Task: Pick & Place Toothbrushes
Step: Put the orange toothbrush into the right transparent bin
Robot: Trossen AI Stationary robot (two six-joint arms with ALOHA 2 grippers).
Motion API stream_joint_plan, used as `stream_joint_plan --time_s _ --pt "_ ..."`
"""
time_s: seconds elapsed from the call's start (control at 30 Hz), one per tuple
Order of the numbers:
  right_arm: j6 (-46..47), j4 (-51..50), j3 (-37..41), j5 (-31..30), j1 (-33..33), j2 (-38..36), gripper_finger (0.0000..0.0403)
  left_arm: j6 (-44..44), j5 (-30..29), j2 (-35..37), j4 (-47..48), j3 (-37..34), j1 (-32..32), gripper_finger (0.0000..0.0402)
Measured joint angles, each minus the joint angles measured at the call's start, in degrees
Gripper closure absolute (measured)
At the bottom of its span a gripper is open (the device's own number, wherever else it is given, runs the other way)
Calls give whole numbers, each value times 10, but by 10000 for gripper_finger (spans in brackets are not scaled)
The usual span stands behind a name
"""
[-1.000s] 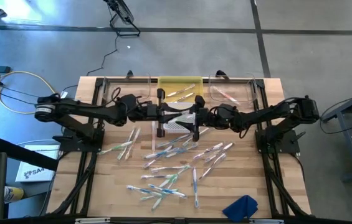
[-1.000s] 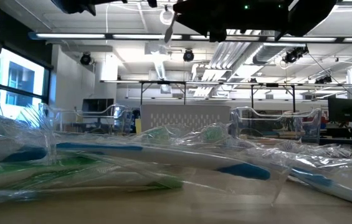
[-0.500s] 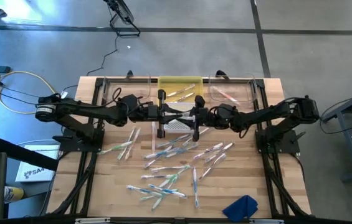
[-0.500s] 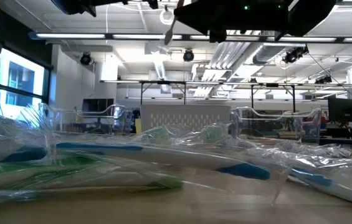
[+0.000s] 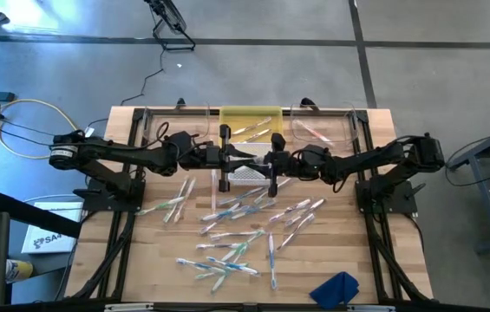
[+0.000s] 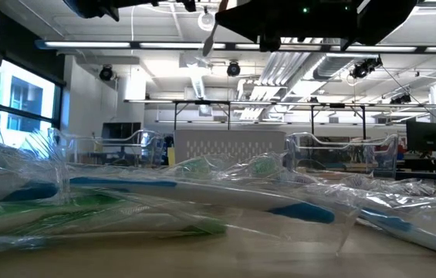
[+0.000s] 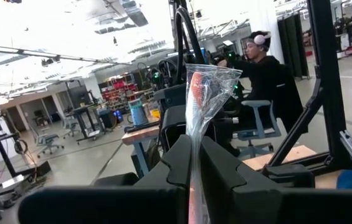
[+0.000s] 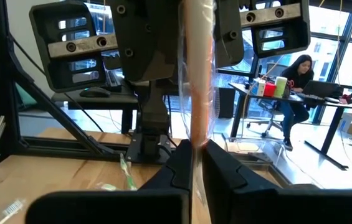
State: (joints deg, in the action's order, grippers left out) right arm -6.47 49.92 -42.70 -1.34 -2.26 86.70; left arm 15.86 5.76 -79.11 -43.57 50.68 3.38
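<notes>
One toothbrush [image 5: 253,159] in a clear wrapper, orange along its length, hangs in the air above the table's middle, between my two grippers. My left gripper [image 5: 243,159] comes from the table's left and is shut on it. My right gripper [image 5: 264,161] comes from the table's right and is shut on it too. Many more wrapped toothbrushes [image 5: 240,227] lie loose on the wooden table [image 5: 357,260] below and nearer. The low view shows some of these toothbrushes [image 6: 202,205] close up. My left gripper [image 7: 194,163] pinches the wrapped toothbrush [image 7: 193,186] between its two fingers, which lie about level and come from the table's left. The brush and its crumpled wrapper end [image 7: 212,78] stick out past the fingertips toward the other arm, clear of the table. My right gripper [image 8: 194,155] pinches the same wrapped toothbrush [image 8: 195,134] between its two fingers, level, from the table's right. The orange brush [image 8: 197,68] runs on from the fingertips toward my left gripper, lifted clear of the table.
At the far edge stand a yellow bin [image 5: 249,117] holding a few toothbrushes and clear bins at its left [image 5: 175,121] and right [image 5: 318,130]. A white perforated block [image 5: 246,172] sits under the grippers. A blue cloth [image 5: 336,289] lies near right. People sit at desks beyond.
My right gripper has shut on the toothbrush that my left gripper holds; its fingers stood apart a second ago. Neither arm has moved otherwise, and the toothbrush stays where it was.
</notes>
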Motion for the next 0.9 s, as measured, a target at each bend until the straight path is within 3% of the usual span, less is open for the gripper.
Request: stream_joint_plan --time_s 0.27,0.67,0.9 --pt "2 0 0 1 0 0 395 -24 0 0 0 0 0 374" --pt "2 -1 0 0 0 0 395 23 1 0 17 0 0 264" --pt "2 -42 0 -18 0 -18 395 38 2 38 45 0 0 241"
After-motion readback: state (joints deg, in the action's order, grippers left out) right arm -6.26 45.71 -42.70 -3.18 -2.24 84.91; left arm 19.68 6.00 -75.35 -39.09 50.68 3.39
